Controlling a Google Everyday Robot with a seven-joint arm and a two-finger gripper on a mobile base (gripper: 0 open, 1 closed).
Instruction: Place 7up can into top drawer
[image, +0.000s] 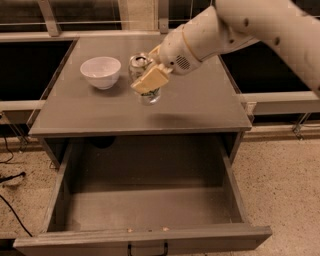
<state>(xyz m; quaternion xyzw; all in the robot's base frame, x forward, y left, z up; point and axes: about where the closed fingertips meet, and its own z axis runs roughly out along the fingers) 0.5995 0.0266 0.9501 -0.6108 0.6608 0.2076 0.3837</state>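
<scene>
The 7up can (139, 63), silver with green marks, is held between the fingers of my gripper (146, 76) above the grey cabinet top (200, 105). The can is tilted a little and is lifted well clear of the surface, with a faint shadow under it. One tan finger pad (150, 80) covers the can's front. The gripper is shut on the can. The top drawer (150, 207) is pulled wide open below the cabinet's front edge, its inside bare; its dark handle (147, 248) shows at the bottom.
A white bowl (101, 71) stands on the cabinet top left of the can. My arm (260, 25) reaches in from the upper right. Cables (12, 200) lie on the speckled floor at the left.
</scene>
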